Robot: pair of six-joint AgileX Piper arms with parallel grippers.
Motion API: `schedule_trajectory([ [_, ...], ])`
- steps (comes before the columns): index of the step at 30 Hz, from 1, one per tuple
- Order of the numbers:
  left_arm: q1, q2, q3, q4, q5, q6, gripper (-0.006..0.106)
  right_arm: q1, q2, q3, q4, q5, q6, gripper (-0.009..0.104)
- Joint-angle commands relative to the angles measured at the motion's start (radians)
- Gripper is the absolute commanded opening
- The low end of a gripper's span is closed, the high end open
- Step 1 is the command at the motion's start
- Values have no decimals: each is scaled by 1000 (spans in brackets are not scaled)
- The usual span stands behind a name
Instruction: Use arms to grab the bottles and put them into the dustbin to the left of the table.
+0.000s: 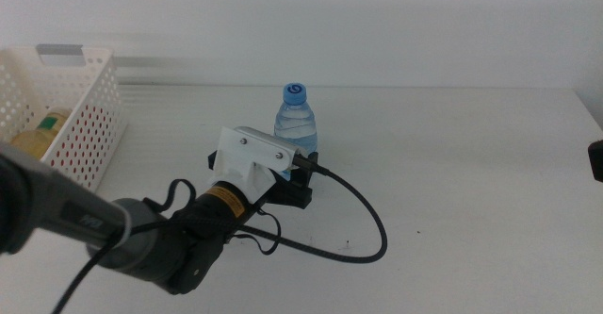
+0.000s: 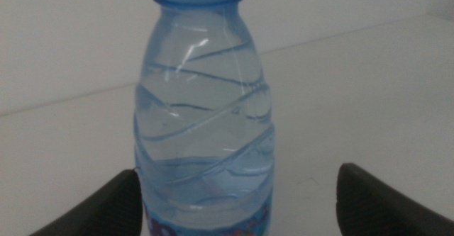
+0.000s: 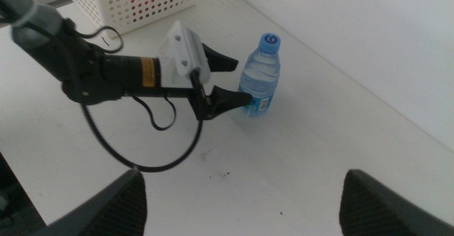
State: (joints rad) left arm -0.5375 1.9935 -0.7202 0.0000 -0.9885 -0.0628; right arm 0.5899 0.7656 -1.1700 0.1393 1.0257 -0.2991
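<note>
Your left gripper (image 1: 300,174) sits at frame centre in the middle view, jaws spread wide just short of the water bottle (image 1: 296,120), not closed on it. The bottle stands upright on the table (image 1: 471,182), blue cap on, just above centre. Your dustbin (image 1: 89,125) is at the upper left edge; a yellow-tea bottle (image 1: 42,130) lies inside it. Your right gripper (image 3: 241,200) waits off the right edge, jaws wide apart, holding nothing, looking down at the scene.

Upright clear water bottle (image 1: 296,120), blue cap, mid-table (image 1: 471,163).
</note>
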Motion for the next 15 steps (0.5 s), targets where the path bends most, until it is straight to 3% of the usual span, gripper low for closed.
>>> schedule_trajectory([
  [1,0,35,-38,-8,-25,-17,94,-2,-3,-8,0,-8,-9,93],
  [15,70,154,-247,82,54,-64,94,-2,-3,-8,0,-8,-9,93],
])
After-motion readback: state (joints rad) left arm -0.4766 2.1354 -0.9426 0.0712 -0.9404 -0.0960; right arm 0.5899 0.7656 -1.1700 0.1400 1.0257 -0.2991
